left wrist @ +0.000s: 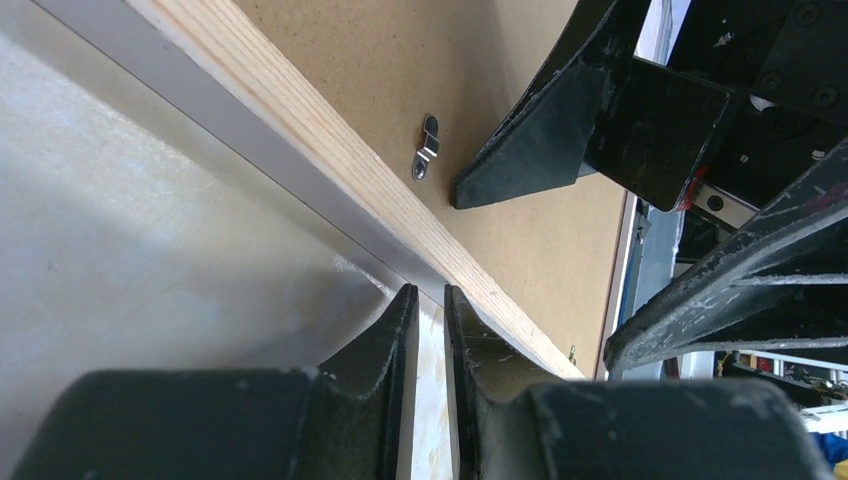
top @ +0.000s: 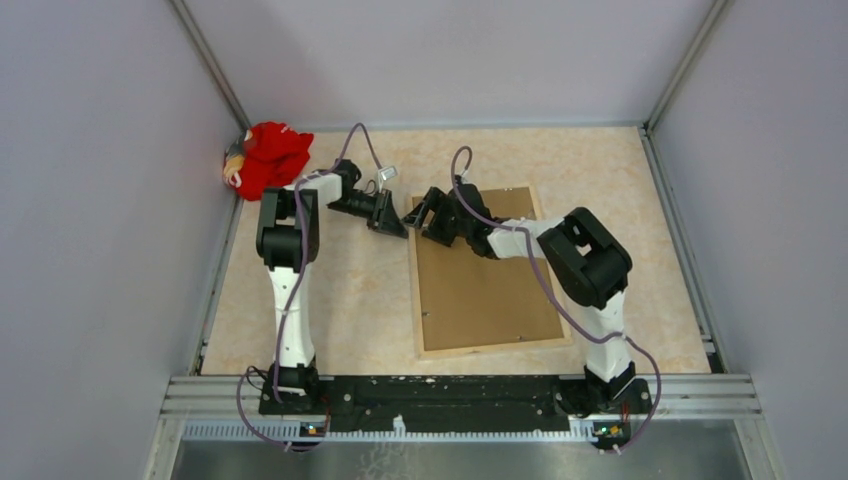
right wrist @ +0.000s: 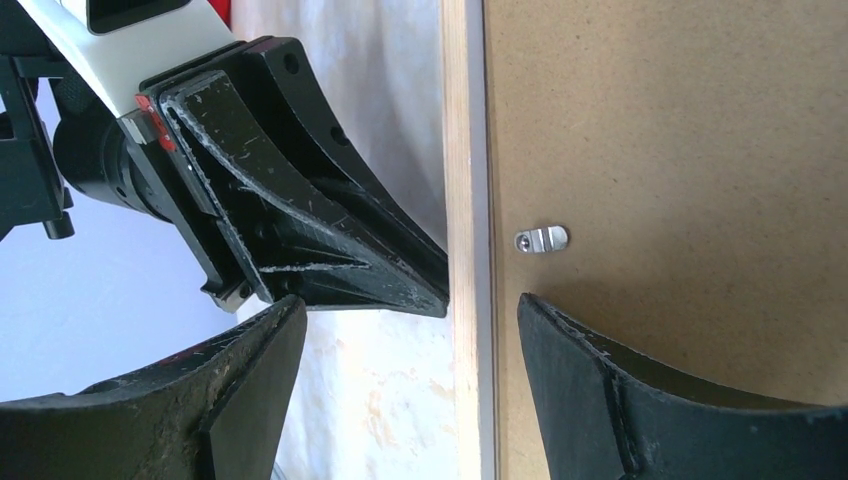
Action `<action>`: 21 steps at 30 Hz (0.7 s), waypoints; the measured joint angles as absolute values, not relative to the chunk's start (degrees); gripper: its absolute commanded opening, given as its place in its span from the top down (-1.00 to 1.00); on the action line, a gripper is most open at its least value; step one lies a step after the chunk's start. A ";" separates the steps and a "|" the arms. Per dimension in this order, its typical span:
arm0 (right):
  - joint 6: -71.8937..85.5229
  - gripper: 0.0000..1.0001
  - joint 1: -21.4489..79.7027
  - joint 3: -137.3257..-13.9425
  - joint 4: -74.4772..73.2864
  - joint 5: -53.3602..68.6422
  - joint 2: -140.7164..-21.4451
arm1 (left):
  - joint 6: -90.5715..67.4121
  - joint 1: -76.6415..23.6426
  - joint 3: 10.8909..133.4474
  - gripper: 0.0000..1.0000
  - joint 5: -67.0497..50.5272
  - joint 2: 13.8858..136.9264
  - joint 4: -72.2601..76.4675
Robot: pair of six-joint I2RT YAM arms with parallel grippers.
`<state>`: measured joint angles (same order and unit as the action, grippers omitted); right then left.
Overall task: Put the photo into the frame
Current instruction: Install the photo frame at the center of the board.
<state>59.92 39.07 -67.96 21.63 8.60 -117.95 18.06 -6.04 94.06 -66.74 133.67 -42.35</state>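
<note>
While the frame (top: 414,300) lies face down on the bench (top: 335,300), backing board (top: 490,285) on and no photo visible, the risk is a clash: both arms crowd one rail by the clip (right wrist: 541,239). Left end effector (left wrist: 428,300) is nearly together and empty, tips at the rail. Right end effector (top: 425,220) is wide apart, straddling the rail, gripping nothing.

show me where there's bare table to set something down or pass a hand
Free: table between left arm and frame, near half; the strip beyond the frame up to the back wall, right part; the strip right of the frame, partly under the right arm. Crowded: the frame's far-left corner, where left claw and right claw meet, and around the toy.
</note>
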 measured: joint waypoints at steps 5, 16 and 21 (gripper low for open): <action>60.10 -0.56 38.04 -67.07 21.41 8.60 -117.05 | 17.80 -6.17 94.06 0.59 -66.94 133.67 -41.98; 59.53 -0.54 37.06 -67.16 20.95 8.45 -116.86 | 17.02 -6.37 94.00 0.59 -66.83 133.67 -41.78; 59.09 -0.53 37.06 -67.57 20.29 8.43 -116.88 | 16.64 -6.37 93.95 0.59 -66.81 133.67 -41.63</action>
